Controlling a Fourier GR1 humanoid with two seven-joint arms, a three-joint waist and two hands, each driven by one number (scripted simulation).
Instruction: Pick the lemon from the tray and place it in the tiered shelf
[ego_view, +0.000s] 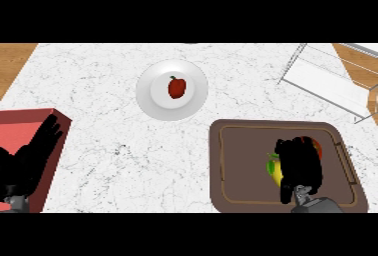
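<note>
1. The right robot hand sits low over the brown tray, fingers curled down over the lemon; only a yellow-green sliver shows at the hand's left edge, so whether the fingers have closed round the fruit or only cover it cannot be told
2. The lemon lies in the right half of the tray, and something red peeks out just beside it under the same hand. The risk, as I judge it, is that the fingers catch the red thing along with the lemon, or take it instead
3. A lemon is round and smooth, so if the fingers bear on one side only it could roll across the tray floor toward the rim rather than rise with the hand
4. The tiered shelf stands at the far right of the worktop, close behind the tray, with thin wire edges. A carry that travels too low could strike the near edge or the tray's raised wall
5. The white plate with a red pepper lies to the left of that path, so it is little threatened
6. The left robot hand rests open, fingers up, over the red box at the left edge, and plays no part
</note>
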